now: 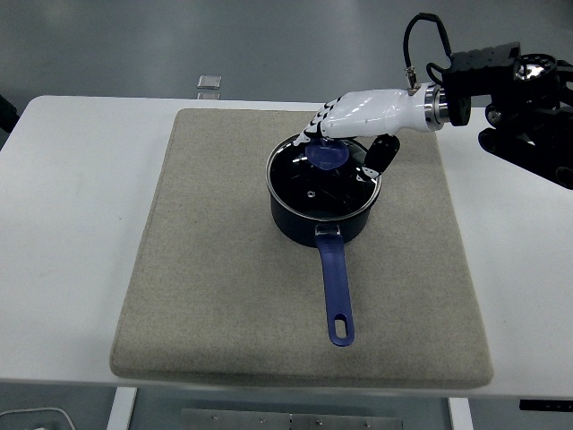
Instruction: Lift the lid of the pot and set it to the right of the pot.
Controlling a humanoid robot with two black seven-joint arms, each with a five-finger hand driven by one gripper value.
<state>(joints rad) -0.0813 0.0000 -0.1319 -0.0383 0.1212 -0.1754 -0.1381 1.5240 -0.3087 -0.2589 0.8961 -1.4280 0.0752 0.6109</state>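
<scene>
Head view: right hand (345, 125) over the saucepan (322, 193), mid-table toward the far edge.
Glass lid (318, 175): on pot; rigid, slippery, breakable.
Hold: blue knob (329, 156); fingers (315, 125) curled at it, grip unclear.

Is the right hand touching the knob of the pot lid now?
Cannot tell. In the head view the right hand overlaps the blue knob of the glass lid, fingers reaching down around it, but no plain contact or gap shows.
</scene>
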